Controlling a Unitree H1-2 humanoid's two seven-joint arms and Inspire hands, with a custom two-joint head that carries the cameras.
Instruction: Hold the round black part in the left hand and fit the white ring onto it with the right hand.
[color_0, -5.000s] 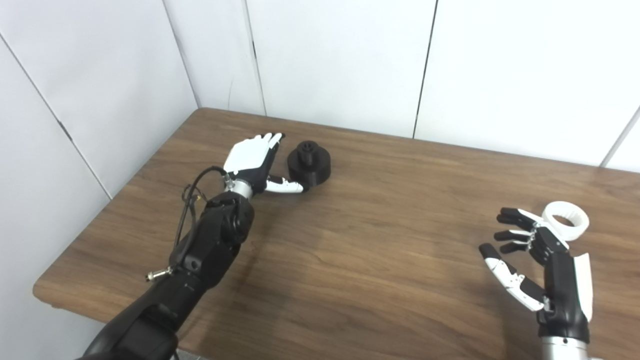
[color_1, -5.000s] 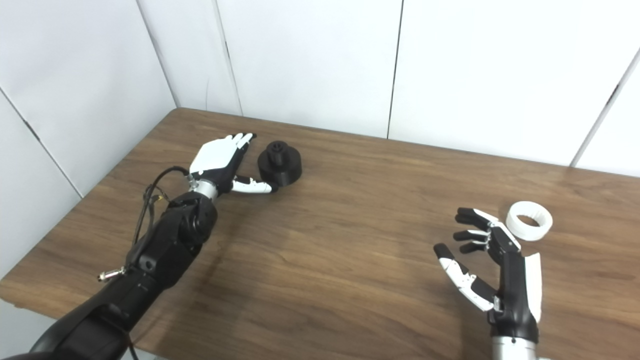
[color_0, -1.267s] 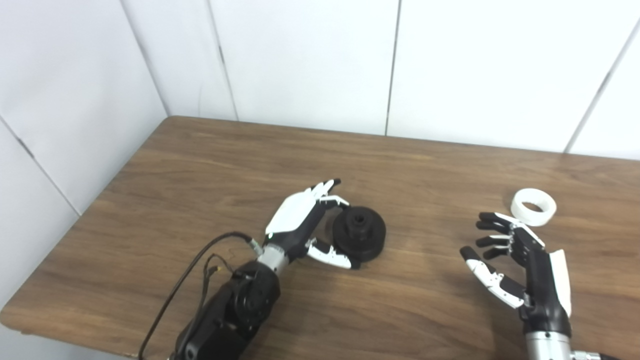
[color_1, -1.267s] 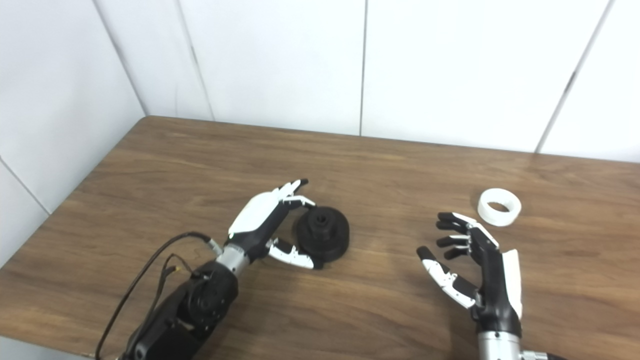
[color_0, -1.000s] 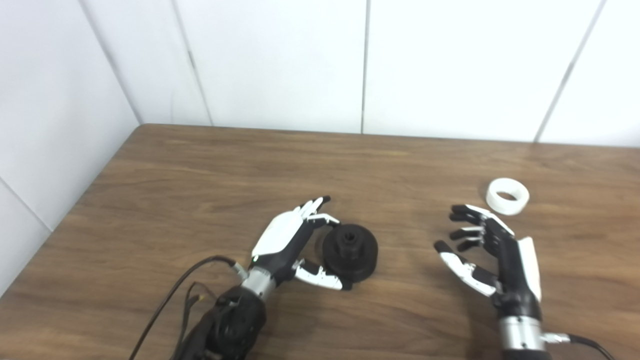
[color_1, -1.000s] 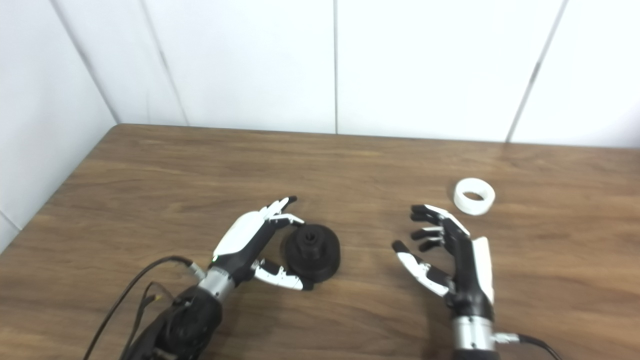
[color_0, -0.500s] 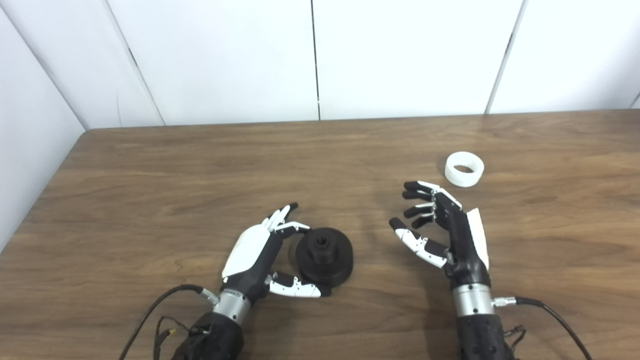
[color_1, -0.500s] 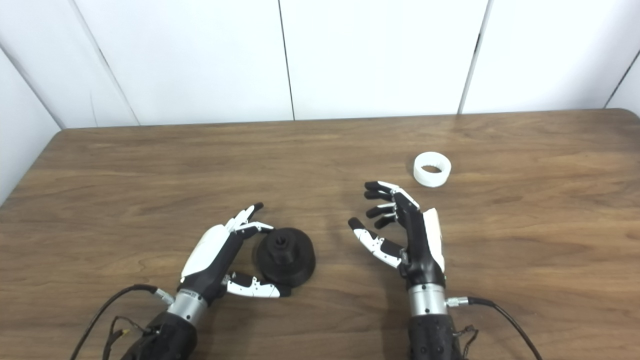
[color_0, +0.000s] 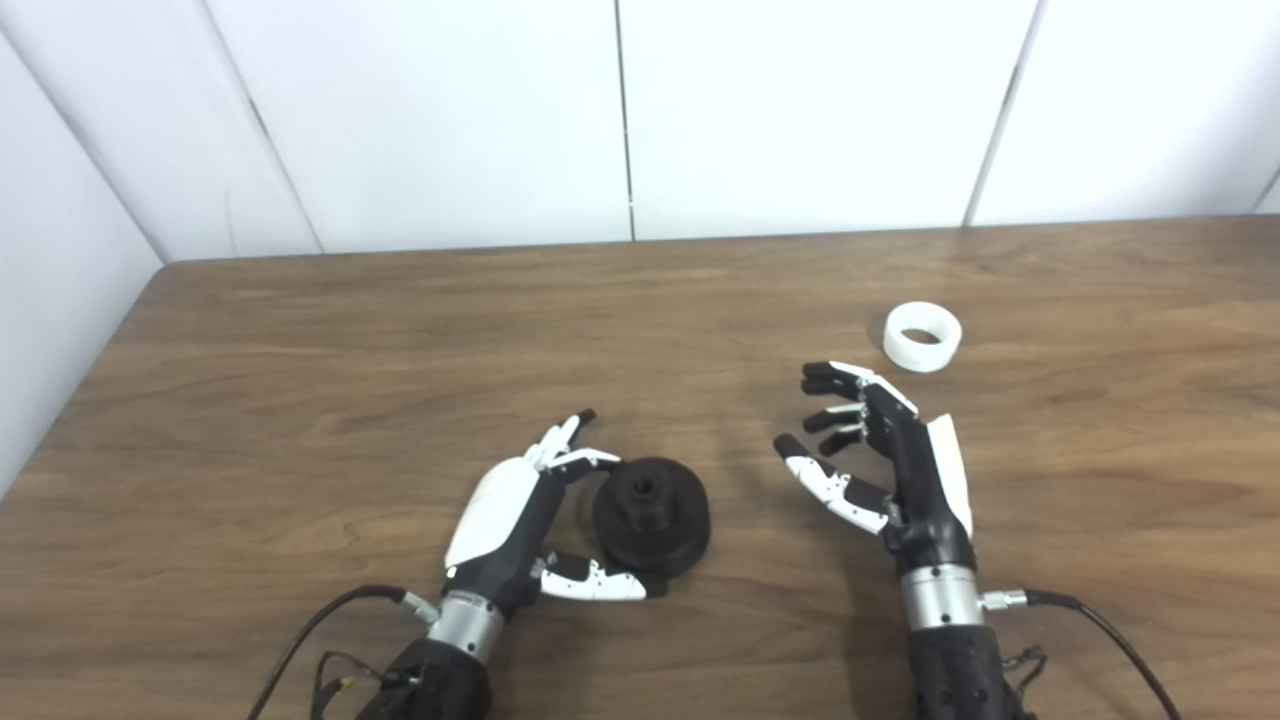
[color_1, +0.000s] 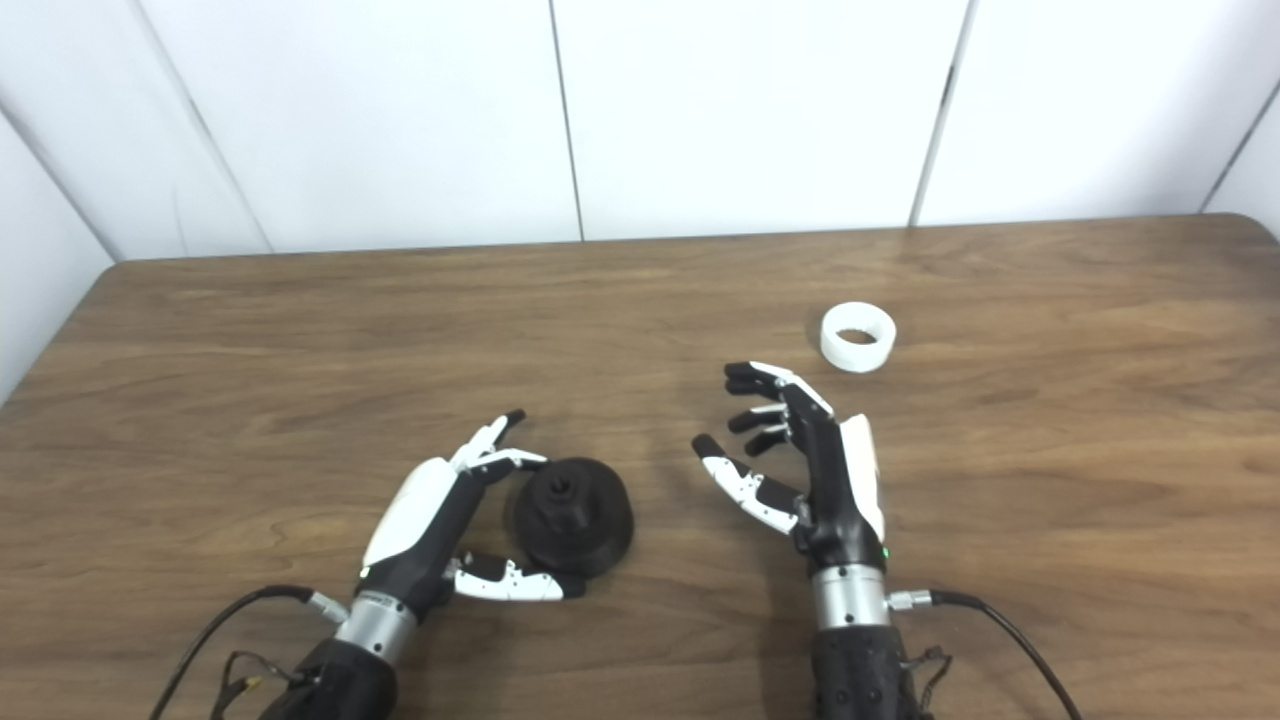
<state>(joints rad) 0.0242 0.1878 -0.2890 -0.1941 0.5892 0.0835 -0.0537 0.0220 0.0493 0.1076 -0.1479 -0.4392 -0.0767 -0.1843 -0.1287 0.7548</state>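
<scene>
Nearest, the round black part (color_0: 651, 515) has been dragged toward the robot and is loosely cradled on the table (color_0: 300, 380) by the left hand (color_0: 520, 520), so holding is nearly set. The right hand (color_0: 880, 460) is partly closed, empty. Farther, just beyond its fingertips, the white ring (color_0: 922, 337) lies untouched.

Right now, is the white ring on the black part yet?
No. The white ring lies alone on the table, apart from the black part.
</scene>
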